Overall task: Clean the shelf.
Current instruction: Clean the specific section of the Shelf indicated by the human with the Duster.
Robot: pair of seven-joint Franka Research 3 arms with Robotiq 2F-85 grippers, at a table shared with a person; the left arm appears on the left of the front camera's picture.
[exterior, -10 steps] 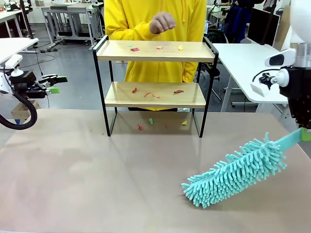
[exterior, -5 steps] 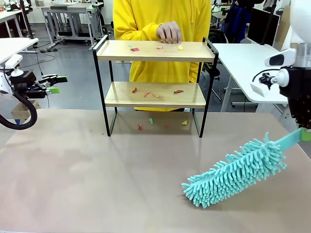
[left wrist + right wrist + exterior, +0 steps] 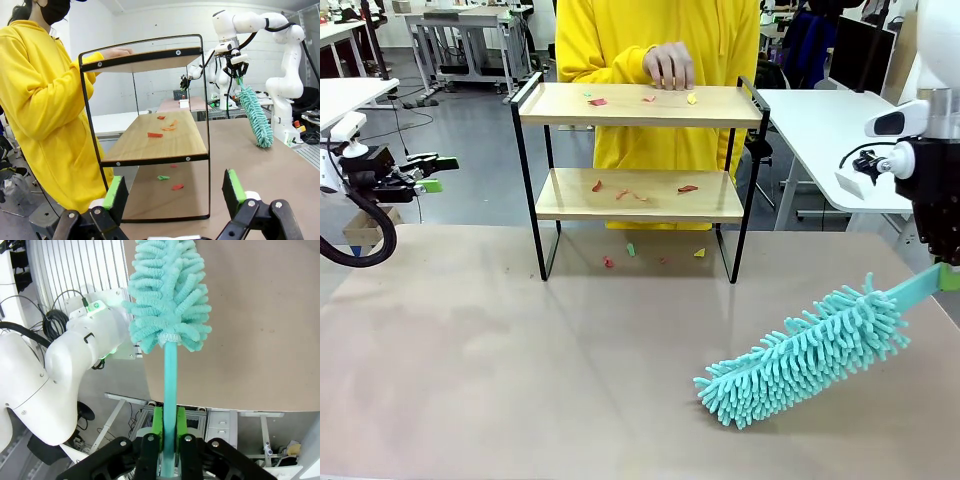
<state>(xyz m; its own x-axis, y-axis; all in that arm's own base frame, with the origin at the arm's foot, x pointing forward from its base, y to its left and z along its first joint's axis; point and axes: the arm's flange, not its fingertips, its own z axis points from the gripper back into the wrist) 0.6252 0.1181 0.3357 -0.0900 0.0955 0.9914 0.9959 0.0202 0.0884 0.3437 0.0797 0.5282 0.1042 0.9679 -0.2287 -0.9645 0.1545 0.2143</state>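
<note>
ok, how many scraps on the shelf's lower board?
4, left to right: left red scrap, left orange scrap, right orange scrap, right red scrap. None seems hidden.

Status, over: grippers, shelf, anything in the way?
Right gripper shut on duster. Left gripper open, off to the side. Shelf has scraps on both boards. Person's hand on top board, far edge.

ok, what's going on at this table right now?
The right pincer is shut on the handle of a teal duster, head angled down toward the table. The left pincer is open, off to the side. A person's hand rests on the shelf's top board. Coloured scraps lie on both boards; no sweeping yet.
</note>
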